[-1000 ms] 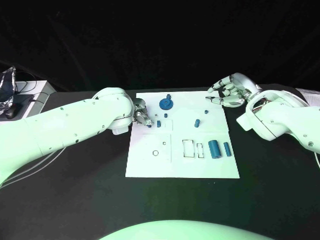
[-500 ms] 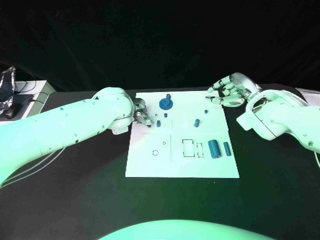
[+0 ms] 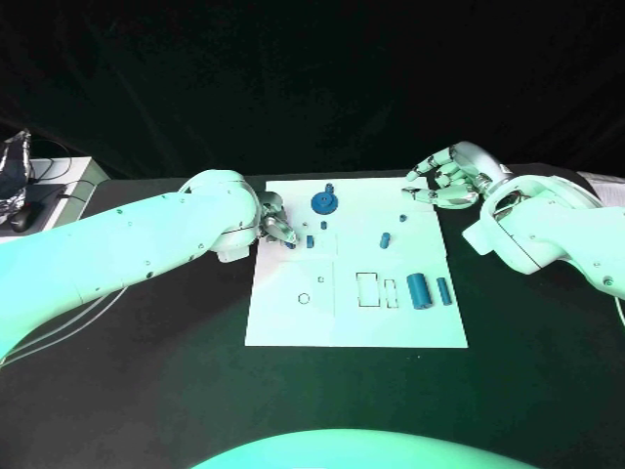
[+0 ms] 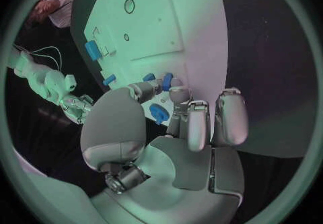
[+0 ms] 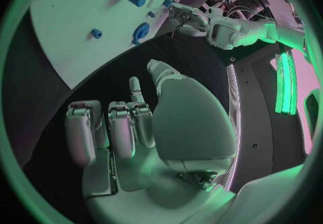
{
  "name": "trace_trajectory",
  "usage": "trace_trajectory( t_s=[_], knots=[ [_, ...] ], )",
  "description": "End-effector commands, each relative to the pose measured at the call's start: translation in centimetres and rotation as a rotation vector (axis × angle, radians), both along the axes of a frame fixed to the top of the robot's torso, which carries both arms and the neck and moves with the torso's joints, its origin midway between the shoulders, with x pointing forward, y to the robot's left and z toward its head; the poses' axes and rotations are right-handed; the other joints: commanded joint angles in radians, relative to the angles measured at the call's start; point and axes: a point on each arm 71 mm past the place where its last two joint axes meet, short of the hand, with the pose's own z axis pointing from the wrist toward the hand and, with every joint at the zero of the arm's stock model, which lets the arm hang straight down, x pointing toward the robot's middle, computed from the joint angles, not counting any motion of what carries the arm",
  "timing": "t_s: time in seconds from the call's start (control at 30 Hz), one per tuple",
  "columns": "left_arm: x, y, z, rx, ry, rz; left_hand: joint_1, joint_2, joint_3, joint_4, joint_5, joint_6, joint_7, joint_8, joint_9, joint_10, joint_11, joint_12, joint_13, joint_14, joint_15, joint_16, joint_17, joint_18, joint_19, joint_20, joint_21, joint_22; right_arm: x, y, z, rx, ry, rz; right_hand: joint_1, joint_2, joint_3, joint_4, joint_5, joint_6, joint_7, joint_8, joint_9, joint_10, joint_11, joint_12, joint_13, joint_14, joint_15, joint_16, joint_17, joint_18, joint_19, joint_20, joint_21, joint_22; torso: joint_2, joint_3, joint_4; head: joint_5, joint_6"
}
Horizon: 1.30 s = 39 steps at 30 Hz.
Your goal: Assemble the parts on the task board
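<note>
At the task board's (image 3: pixel 354 327) left edge, the left hand (image 3: pixel 274 227) is pinching a small blue part (image 4: pixel 166 81) in its fingers; the right hand (image 3: pixel 443 183), fingers curled and holding nothing, is hovering beyond the far right corner.

No legible text, labels, brands or numbers on any visible surface.
</note>
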Motion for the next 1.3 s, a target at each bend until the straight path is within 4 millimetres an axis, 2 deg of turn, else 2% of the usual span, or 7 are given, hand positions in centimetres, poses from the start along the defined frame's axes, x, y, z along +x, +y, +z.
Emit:
trace_trajectory(
  t_s=[0.03, 0.3, 0.63, 0.73, 0.77, 0.87, 1.3],
  knots=[
    [-0.49, 0.11, -1.11, 0.031, 0.063, -0.010, -0.014, -0.002, -0.037, 0.019, -0.006, 0.007, 0.004, -0.005, 0.018, -0.002, -0.002, -0.006, 0.000, 0.093, -0.009, -0.003, 0.222, -0.007, 0.001, -0.006, -0.006, -0.003, -0.07, 0.15, 0.01, -0.008, -0.004, 0.017, -0.010, -0.003, -0.001, 0.004, -0.005, -0.007, 0.000, 0.002, 0.001, 0.073, -0.004, -0.005, 0.233, 0.101, -0.007, -0.001, 0.245, 0.002, 0.075, -0.006, -0.007, 0.219, 0.000, 0.0003, -0.0002, 0.000, 0.000],
    [-0.44, 0.09, -1.09, 0.025, 0.055, -0.005, -0.016, 0.001, -0.087, 0.045, -0.009, 0.011, 0.004, -0.009, 0.018, -0.001, -0.002, -0.005, 0.002, 0.093, -0.009, -0.004, 0.222, -0.007, 0.003, -0.006, -0.006, -0.001, -0.08, 0.12, 0.03, -0.007, -0.007, 0.017, -0.010, -0.003, -0.001, 0.004, -0.005, -0.007, 0.000, 0.002, 0.001, 0.073, -0.004, -0.005, 0.233, 0.101, -0.007, -0.001, 0.245, 0.002, 0.075, -0.006, -0.007, 0.219, 0.001, -0.0001, -0.0006, 0.000, 0.001],
    [-0.43, 0.02, -1.01, 0.005, 0.047, 0.008, 0.028, 0.008, -0.049, 0.036, 0.006, 0.001, 0.000, -0.020, 0.015, -0.007, -0.006, -0.009, -0.001, 0.093, -0.011, -0.005, 0.220, -0.007, 0.004, -0.008, -0.007, 0.000, -0.08, 0.09, 0.04, -0.007, -0.007, 0.016, -0.010, -0.003, -0.001, 0.005, -0.005, -0.007, -0.001, 0.003, 0.002, 0.074, -0.004, -0.004, 0.234, 0.102, -0.007, 0.000, 0.245, 0.003, 0.074, -0.006, -0.007, 0.218, 0.001, -0.0002, -0.0001, 0.000, 0.002],
    [-0.44, 0.04, -0.99, -0.009, 0.047, 0.015, 0.035, -0.012, 0.048, 0.008, 0.056, -0.003, 0.000, -0.022, 0.018, -0.009, -0.007, -0.012, -0.003, 0.093, -0.013, -0.005, 0.221, -0.007, 0.004, -0.010, -0.008, 0.000, -0.07, 0.10, 0.03, -0.007, -0.007, 0.016, -0.009, -0.003, -0.001, 0.005, -0.005, -0.008, -0.001, 0.003, 0.003, 0.074, -0.004, -0.004, 0.233, 0.101, -0.007, -0.001, 0.244, 0.002, 0.075, -0.006, -0.007, 0.219, 0.001, -0.0002, 0.0001, 0.001, 0.001],
    [-0.45, 0.05, -0.98, -0.015, 0.046, 0.018, 0.047, -0.012, 0.094, -0.021, 0.158, -0.010, 0.002, -0.019, 0.025, -0.007, -0.008, -0.013, -0.003, 0.093, -0.014, -0.005, 0.221, -0.007, 0.004, -0.013, -0.008, 0.001, -0.07, 0.10, 0.03, -0.007, -0.007, 0.017, -0.009, -0.003, -0.001, 0.005, -0.005, -0.008, -0.001, 0.003, 0.003, 0.074, -0.004, -0.004, 0.233, 0.101, -0.007, -0.001, 0.244, 0.002, 0.075, -0.006, -0.007, 0.219, 0.001, -0.0003, 0.0000, 0.001, 0.000],
    [-0.47, 0.06, -0.94, -0.032, 0.044, 0.024, 0.052, 0.003, 0.150, -0.072, 0.219, -0.020, 0.008, -0.005, 0.043, -0.004, -0.004, -0.018, -0.007, 0.093, -0.012, -0.005, 0.221, -0.007, 0.005, -0.011, -0.007, 0.002, -0.06, 0.09, 0.01, -0.008, -0.006, 0.017, -0.009, -0.003, -0.001, 0.005, -0.005, -0.008, -0.001, 0.003, 0.003, 0.074, -0.004, -0.004, 0.233, 0.101, -0.007, -0.001, 0.244, 0.002, 0.075, -0.006, -0.007, 0.219, 0.001, -0.0006, 0.0002, 0.001, 0.000],
    [-0.90, 0.57, -0.77, -0.107, -0.014, 0.075, 0.051, 0.024, 0.176, -0.099, 0.229, -0.020, 0.013, 0.003, 0.051, -0.002, 0.000, -0.018, -0.005, 0.092, -0.009, -0.007, 0.218, -0.008, 0.006, -0.008, -0.005, 0.004, -0.07, -0.02, -0.02, -0.009, -0.005, 0.015, -0.009, -0.003, -0.001, 0.005, -0.005, -0.008, -0.001, 0.003, 0.003, 0.074, -0.004, -0.004, 0.233, 0.101, -0.007, -0.001, 0.244, 0.002, 0.075, -0.006, -0.007, 0.219, 0.000, -0.0002, 0.0009, 0.000, -0.002]
  ],
)
